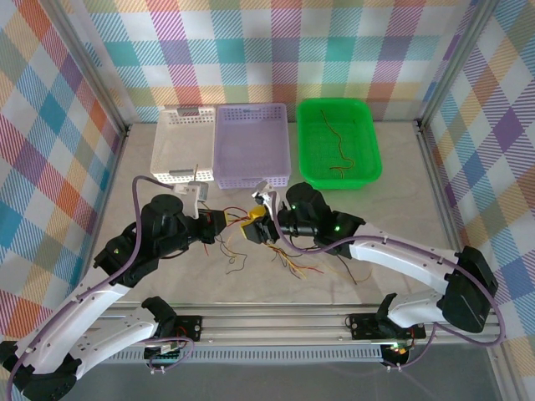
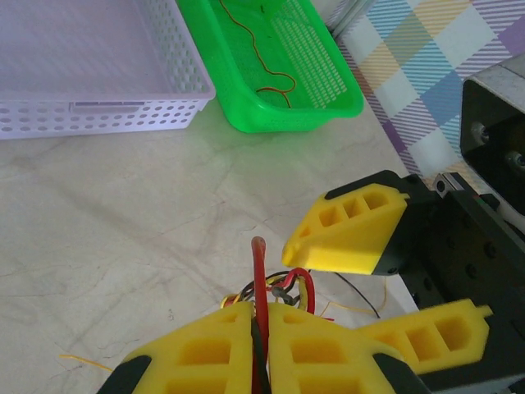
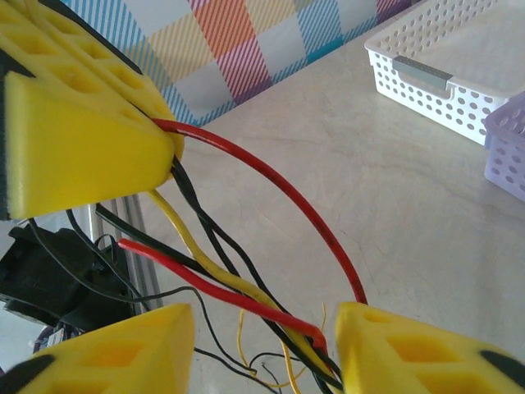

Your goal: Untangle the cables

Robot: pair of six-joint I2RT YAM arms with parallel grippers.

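Red, yellow, black cables [image 3: 246, 291], thin and curly, lie 6 o'clock from the purple basket [image 1: 251, 146]; your left gripper [image 2: 261, 316] pinches them, right gripper [image 3: 261, 320] apart around them.

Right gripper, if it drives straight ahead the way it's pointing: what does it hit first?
The cables strung through the right gripper's open jaws. Close behind, likely the left gripper, shut on them; depth is hard to judge.
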